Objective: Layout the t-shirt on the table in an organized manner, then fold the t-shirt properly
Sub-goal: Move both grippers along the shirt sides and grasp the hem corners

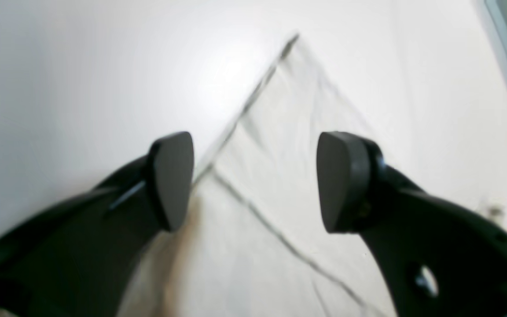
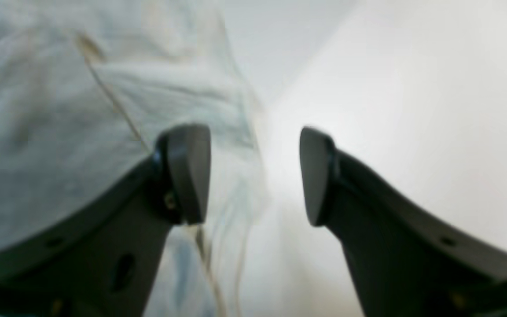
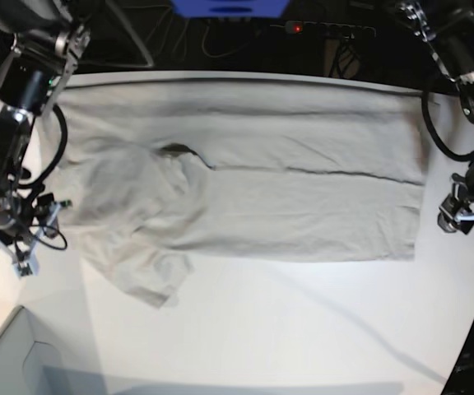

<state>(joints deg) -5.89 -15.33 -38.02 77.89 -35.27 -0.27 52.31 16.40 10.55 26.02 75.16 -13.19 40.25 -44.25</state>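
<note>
While both arms stand at opposite ends of the t-shirt, we find neither holding it. The left gripper has its jaws apart over a corner of the cloth, nothing between the pads; the base view places this arm at the hem end. The right gripper likewise stands with its jaws apart and empty, one finger over rumpled fabric, the other over bare table. Both wrist views are blurred, but the pads are held above the cloth, not touching it.

The garment lies on the far half of the white table, its long axis running across it from one arm to the other. The collar end points toward the right arm, the hem toward the left. We judge that the arms sit at these ends because that is where a lengthwise fold or a straightening pull would be taken.

The far long edge appears doubled over toward the middle, with a dark fold line running along the body. The near sleeve lies spread and creased, and the collar region is bunched. We judge the layout done and the folding partly done; the sleeve end wants tidying.
</note>
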